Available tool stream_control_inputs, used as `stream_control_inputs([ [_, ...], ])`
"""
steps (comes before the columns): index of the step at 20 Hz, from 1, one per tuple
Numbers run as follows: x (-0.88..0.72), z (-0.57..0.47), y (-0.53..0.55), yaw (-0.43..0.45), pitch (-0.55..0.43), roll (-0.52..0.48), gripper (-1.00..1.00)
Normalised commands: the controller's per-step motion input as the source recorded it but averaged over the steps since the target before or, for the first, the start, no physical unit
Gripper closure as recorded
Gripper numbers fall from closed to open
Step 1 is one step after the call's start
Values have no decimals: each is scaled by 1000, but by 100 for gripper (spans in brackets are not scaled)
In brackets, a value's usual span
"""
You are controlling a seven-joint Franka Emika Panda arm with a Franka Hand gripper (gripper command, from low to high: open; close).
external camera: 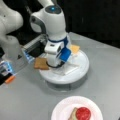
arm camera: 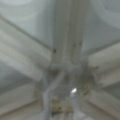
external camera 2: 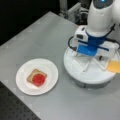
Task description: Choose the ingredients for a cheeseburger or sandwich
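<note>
The white robot arm with a blue band (external camera: pixel 56 32) bends low over the round white turntable tray with raised dividers (external camera: pixel 80 72), which stands on the grey metal counter (external camera: pixel 105 62). The pincer (external camera 2: pixel 87 58) is down at the middle of this tray, close to the white ribs. In the wrist view I see only these pale ribs (arm camera: pixel 65 37), very near, and the finger tips at the bottom of the picture; if they are spread or pressed together, I cannot tell.

In a front view, a tan-brown toast square (external camera: pixel 41 63) lies on the tray's edge toward that view's left, just beside the pincer, and a yellow cheese square (external camera: pixel 74 48) lies behind the arm. In a front view from the opposite side the toast is hidden by the arm, and the cheese square (external camera 2: pixel 114 66) is at the tray's right edge, near the pincer but apart from it.

The sandwich is well apart from the pincer, on the round white plate (external camera 2: pixel 47 68): a second toast square (external camera 2: pixel 32 75) with a red tomato disc (external camera 2: pixel 38 79) lying on top. In a front view only part of this plate (external camera: pixel 62 107) shows at the bottom, with the tomato (external camera: pixel 83 113) on the toast.
</note>
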Motion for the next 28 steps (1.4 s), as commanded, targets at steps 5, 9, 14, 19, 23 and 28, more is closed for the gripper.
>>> stream_control_inputs([
  [5,-78,-62,-51,312,-94,3,-100],
  [9,-48,-73,-17,252,-111,-16,-100],
  [14,-50,-89,27,196,-103,-1,-100],
  [19,-65,-66,56,237,-76,16,-100],
  [23,-77,-51,92,284,-60,37,-100],
  [28,-84,-15,77,270,-68,30,-100],
])
